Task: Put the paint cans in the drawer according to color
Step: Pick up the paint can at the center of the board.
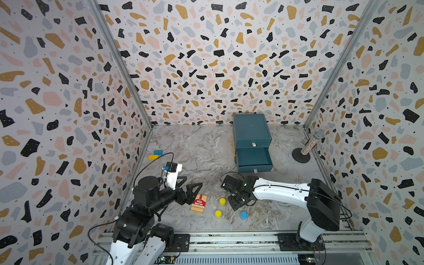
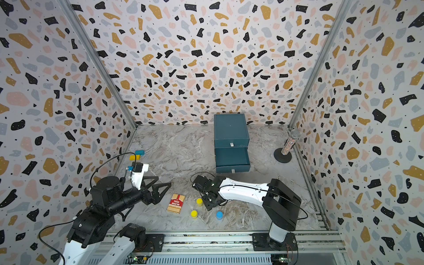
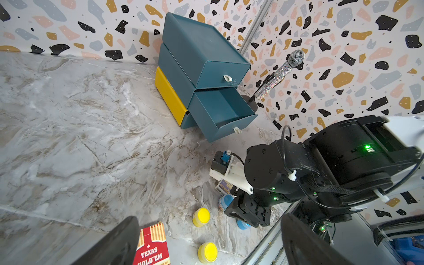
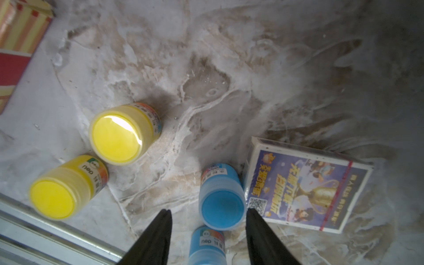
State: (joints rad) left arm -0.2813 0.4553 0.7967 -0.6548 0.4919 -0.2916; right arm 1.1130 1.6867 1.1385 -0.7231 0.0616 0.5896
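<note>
Tabletop (image 1: 195, 149) lies bare up to drawer (image 1: 251, 130); right gripper (image 4: 207, 210) half-spread astride light blue paint can (image 4: 221, 204), unclamped; left gripper (image 1: 194, 180) wide, empty.

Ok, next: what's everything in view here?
Dark teal three-drawer chest: one, teal, back, middle drawer open.
Tiny round yellow-topped paint pots: two, yellow, front centre.
Tiny round blue-topped paint pots: two, light blue, front right.
Red striped card box: one, red, beside yellow pots.
Blue illustrated card box: one, blue, beside blue pot.
Rectangular blocks: two, yellow and blue, left edge.
Glittery silver microphone on black stand: one, right edge.
Left gripper: open, empty.
Right gripper: open, over blue pot.
</note>
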